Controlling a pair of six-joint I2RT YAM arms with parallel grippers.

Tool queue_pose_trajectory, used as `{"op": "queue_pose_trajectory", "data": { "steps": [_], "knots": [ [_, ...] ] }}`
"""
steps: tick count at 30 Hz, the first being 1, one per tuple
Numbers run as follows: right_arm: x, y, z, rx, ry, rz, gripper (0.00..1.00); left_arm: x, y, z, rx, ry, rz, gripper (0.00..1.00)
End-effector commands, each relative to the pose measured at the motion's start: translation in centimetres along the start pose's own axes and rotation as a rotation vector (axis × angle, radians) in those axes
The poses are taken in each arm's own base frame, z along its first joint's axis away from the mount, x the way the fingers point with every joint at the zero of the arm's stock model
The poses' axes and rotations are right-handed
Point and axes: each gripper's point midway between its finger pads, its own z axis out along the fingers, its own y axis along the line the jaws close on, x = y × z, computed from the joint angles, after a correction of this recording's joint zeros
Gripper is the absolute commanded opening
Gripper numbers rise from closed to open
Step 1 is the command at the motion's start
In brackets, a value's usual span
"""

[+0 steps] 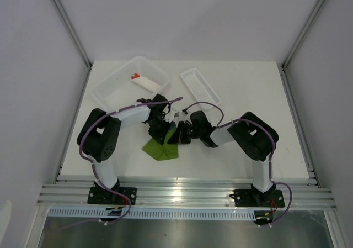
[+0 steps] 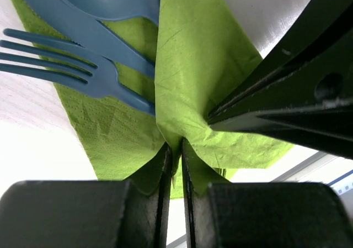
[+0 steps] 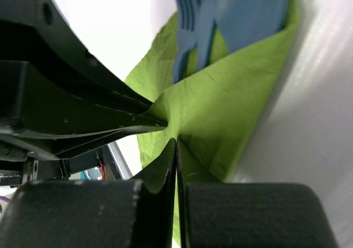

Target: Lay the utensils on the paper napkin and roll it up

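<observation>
Paper and plastic
The green paper napkin (image 2: 204, 82) looks thin and crinkly; the blue utensils (image 2: 94, 32) are smooth plastic.

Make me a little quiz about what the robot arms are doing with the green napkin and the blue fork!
1. True or false: the left pincer is shut on the paper napkin.
2. Pick one: what colour is the fork? A red, B blue, C white.
3. Fill the gap: in the top view, the white roll with an orange tip lies in a clear ____.

Key
1. True.
2. B.
3. tray.
</observation>
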Motion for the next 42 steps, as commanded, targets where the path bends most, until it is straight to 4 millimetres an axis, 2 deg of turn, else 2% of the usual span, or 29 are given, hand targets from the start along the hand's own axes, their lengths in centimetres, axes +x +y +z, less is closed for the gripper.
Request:
{"op": "queue_pose_trajectory", "data": {
  "steps": [1, 5, 8, 11, 16, 21, 22, 25, 26, 29, 33, 37, 42],
  "knots": [
    [-1.2, 3.1, -0.4, -0.093, -0.061, -0.108, 0.00, -0.5, -0.1, -0.4, 0.014, -0.018, 0.003, 0.14],
    [-0.5, 2.7, 0.4, -0.077, -0.039, -0.100, 0.00, -0.6, -0.1, -0.4, 0.014, -0.022, 0.006, 0.14],
    [0.1, 1.8, 1.0, -0.067, -0.021, -0.064, 0.00, -0.7, 0.0, -0.4, 0.010, -0.023, 0.004, 0.19],
    [0.6, 0.0, 1.6, 0.000, 0.000, -0.019, 0.00, -0.9, 0.2, -0.8, -0.001, -0.026, 0.011, 0.25],
    [1.2, -2.4, 1.9, 0.084, 0.024, 0.044, 0.00, -1.7, 1.5, -3.2, -0.052, -0.064, -0.012, 0.46],
    [1.1, -2.8, 1.9, 0.107, 0.021, 0.049, 0.00, -1.1, 3.8, -5.5, -0.136, -0.120, -0.064, 0.64],
    [1.0, -2.7, 1.9, 0.107, 0.020, 0.045, 0.00, 0.1, 4.3, -5.3, -0.151, -0.096, -0.087, 0.65],
    [0.9, -2.7, 1.8, 0.117, 0.012, 0.044, 0.00, 0.9, 5.2, -5.7, -0.189, -0.099, -0.119, 0.65],
    [0.8, -2.7, 1.7, 0.118, 0.009, 0.040, 0.00, 1.8, 5.6, -5.4, -0.199, -0.082, -0.140, 0.65],
    [0.7, -2.4, 1.7, 0.120, 0.000, 0.031, 0.00, 2.9, 5.9, -5.4, -0.209, -0.051, -0.148, 0.63],
    [0.9, -2.5, 1.6, 0.131, -0.004, 0.023, 0.00, 4.8, 6.0, -4.2, -0.205, 0.031, -0.163, 0.60],
    [0.9, -2.4, 1.4, 0.141, -0.017, 0.018, 0.00, 5.5, 6.3, -3.3, -0.210, 0.069, -0.175, 0.58],
    [0.7, -2.1, 1.2, 0.141, -0.046, 0.017, 0.00, 6.2, 5.7, -2.3, -0.170, 0.106, -0.202, 0.53]
  ]
}}
